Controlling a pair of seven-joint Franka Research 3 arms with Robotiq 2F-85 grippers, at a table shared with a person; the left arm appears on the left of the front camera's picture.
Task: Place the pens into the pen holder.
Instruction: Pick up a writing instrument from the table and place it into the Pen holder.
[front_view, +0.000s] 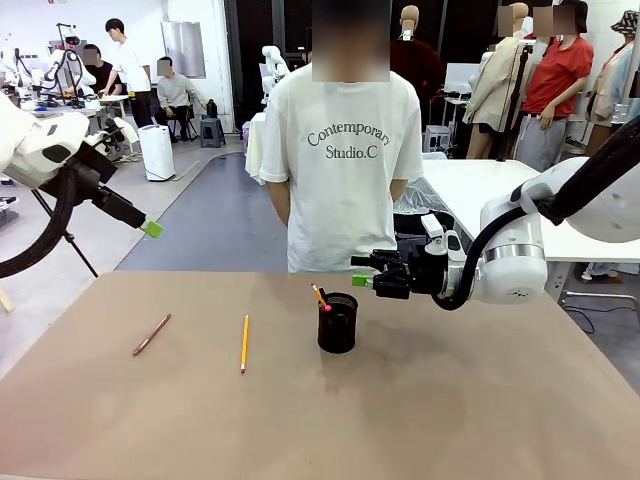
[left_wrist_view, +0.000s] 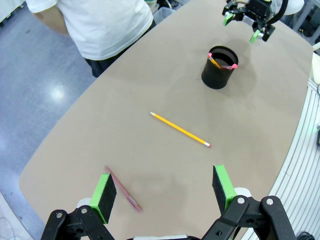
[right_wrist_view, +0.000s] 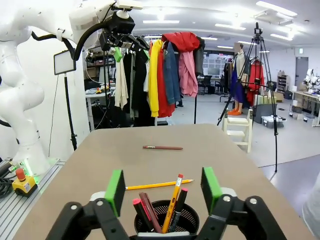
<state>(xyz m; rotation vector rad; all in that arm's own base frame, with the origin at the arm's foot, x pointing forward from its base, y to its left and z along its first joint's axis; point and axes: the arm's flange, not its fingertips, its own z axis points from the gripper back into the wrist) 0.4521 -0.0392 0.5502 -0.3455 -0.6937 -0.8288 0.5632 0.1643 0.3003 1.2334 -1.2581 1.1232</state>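
Observation:
The black mesh pen holder (front_view: 337, 325) stands mid-table with an orange pen (front_view: 319, 296) with a pinkish-red end leaning in it. In the right wrist view the holder (right_wrist_view: 187, 219) holds several pens, the orange one (right_wrist_view: 174, 200) among them. My right gripper (front_view: 360, 271) hovers open just above and to the right of the holder, with nothing between its fingers. A yellow-orange pen (front_view: 244, 343) and a reddish-brown pen (front_view: 152, 334) lie flat on the table to the left. My left gripper (left_wrist_view: 164, 187) is open, high above the table's left end, over the reddish-brown pen (left_wrist_view: 124, 189).
A person in a white T-shirt (front_view: 340, 150) stands at the table's far edge with both hands behind the back. The brown table top (front_view: 450, 400) is bare to the right and in front of the holder.

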